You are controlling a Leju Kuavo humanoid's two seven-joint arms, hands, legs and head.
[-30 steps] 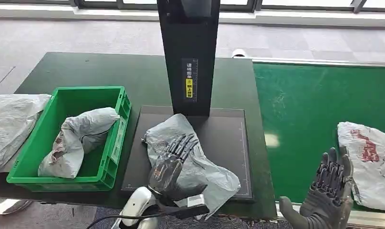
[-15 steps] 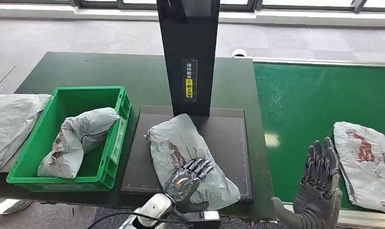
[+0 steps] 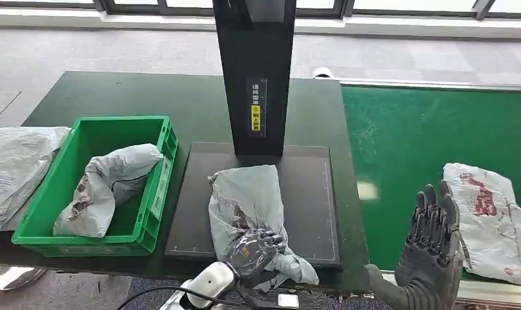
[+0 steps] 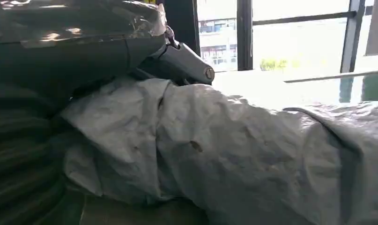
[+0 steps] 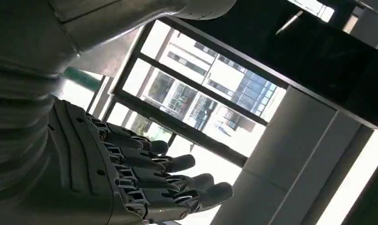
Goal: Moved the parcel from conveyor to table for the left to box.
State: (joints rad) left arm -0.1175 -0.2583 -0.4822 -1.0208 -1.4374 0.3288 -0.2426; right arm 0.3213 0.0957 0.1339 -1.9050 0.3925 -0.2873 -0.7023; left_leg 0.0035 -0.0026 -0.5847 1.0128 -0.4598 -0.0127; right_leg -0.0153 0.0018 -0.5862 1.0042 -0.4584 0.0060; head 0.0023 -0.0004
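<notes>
A crumpled grey plastic parcel (image 3: 251,206) lies on a black mat (image 3: 309,194) on the dark green desk (image 3: 115,97), just in front of a tall black post (image 3: 254,71). The robot's left hand (image 3: 254,250) has its fingers curled over the parcel's near end, gripping the loose film at the desk's front edge; in the left wrist view the bag (image 4: 233,154) bulges up against the fingers. The risk, as a judgement: the hold is on slack wrapping rather than the contents, so on lifting the film may stretch or slip and the parcel sag, drop off the near edge, or catch the wall of the green box (image 3: 157,187) to the left. That box already holds another grey parcel (image 3: 106,187), so the new one may sit high or spill over. The right hand (image 3: 432,248) hovers open, fingers spread and holding nothing, at the edge of the green conveyor (image 3: 425,129), just beside a grey parcel with red print (image 3: 493,216); a stray sweep could nudge it. One more grey bag (image 3: 15,168) lies at the desk's far left. The post carries a vertical label (image 3: 255,106) with white and yellow characters, too small to read; the red print is likewise illegible.
</notes>
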